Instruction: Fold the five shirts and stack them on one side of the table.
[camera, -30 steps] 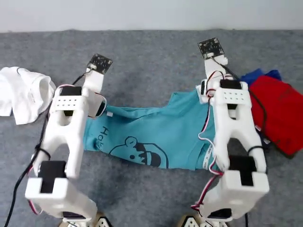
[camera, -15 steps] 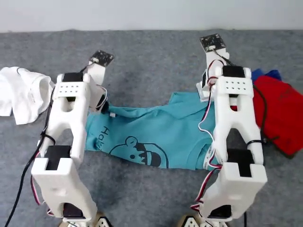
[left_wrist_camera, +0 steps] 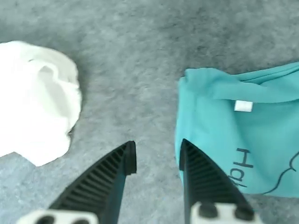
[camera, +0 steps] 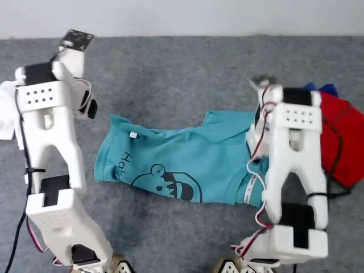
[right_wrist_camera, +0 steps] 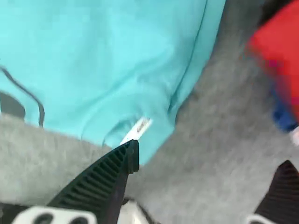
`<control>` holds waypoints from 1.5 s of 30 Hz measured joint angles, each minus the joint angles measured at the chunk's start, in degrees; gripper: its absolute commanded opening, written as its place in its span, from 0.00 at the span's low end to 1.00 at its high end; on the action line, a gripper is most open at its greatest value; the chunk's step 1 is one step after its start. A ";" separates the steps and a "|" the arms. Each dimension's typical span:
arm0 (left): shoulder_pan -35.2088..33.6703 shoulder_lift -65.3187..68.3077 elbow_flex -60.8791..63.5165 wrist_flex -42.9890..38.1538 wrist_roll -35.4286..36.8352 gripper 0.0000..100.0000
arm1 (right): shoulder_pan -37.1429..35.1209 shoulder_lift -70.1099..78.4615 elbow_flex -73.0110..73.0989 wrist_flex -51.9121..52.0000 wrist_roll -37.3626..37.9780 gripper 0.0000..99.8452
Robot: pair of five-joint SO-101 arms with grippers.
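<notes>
Grey felt table (camera: 187, 68): both arms now drawn back off teal shirt (camera: 187, 159); left gripper (left_wrist_camera: 157, 151) released, empty, just beside shirt edge; right gripper (right_wrist_camera: 210, 156) spread wide, empty, over opposite edge; fold unfinished

Bright, even diffuse light, faint soft shadows

Teal shirt (camera: 182, 159): spread flat mid-counter, partly folded, dark cartoon print and white neck label up.
White shirt (left_wrist_camera: 32, 98): crumpled heap, left end, apart from the teal.
Red shirt (camera: 344, 142): right end, lying over blue shirt (camera: 318, 89).
</notes>
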State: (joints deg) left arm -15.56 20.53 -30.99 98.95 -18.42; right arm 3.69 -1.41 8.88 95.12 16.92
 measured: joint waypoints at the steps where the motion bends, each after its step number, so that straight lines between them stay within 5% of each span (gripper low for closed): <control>1: -0.44 0.00 -0.26 0.09 0.00 0.16 | -0.26 -0.88 4.04 -1.93 0.00 0.43; 9: -0.70 0.44 -0.35 0.26 0.00 0.16 | -0.26 -2.99 28.04 -19.52 0.00 0.43; 19: 0.44 0.44 -0.35 0.26 0.00 0.16 | -2.55 -3.08 31.82 -24.09 0.00 0.42; 31: 0.70 0.44 1.05 0.35 0.00 0.16 | -2.29 0.97 30.95 -25.93 0.53 0.02; 45: 0.70 0.44 3.78 0.44 0.00 0.16 | 0.70 2.99 26.46 -20.92 5.63 0.01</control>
State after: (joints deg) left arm -14.86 20.97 -27.21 99.38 -18.42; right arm 4.40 1.58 35.34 74.20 22.55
